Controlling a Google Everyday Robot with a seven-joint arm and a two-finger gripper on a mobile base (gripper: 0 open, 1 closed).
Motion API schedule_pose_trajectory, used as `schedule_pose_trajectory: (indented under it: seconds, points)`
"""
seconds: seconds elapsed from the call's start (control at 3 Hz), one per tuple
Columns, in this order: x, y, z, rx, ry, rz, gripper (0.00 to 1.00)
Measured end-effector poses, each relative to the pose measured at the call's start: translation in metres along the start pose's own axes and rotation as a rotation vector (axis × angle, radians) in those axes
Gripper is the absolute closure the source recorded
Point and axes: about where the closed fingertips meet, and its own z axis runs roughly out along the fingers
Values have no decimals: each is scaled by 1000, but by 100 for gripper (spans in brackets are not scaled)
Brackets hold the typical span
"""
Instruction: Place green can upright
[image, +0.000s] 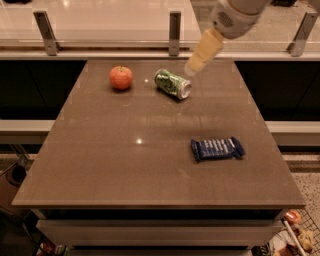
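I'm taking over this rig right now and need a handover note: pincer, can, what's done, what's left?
Pincer: hangs over the far side of the table, just behind and right of the green can, apparently not touching it.
Green can: lying on its side, right of the apple.
Done: nothing yet; the can is not grasped.
Left: grasp it and stand it upright.

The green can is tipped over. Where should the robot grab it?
Probably the middle of the green can, coming down from above and squeezing across its round sides. It lies on its side, silver end pointing front-right, so the long body is the easy part to pinch. The gripper hangs close above its right end.
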Motion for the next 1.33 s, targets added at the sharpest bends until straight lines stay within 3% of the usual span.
schedule_pose_trajectory:
  seconds: [0.33, 0.67, 1.33]
  points:
    - [-33, -1, 31, 27, 90, -24, 0]
    - [-50, 0, 59, 32, 159, -28, 0]
    - [-53, 6, 104, -28, 230, -3, 0]
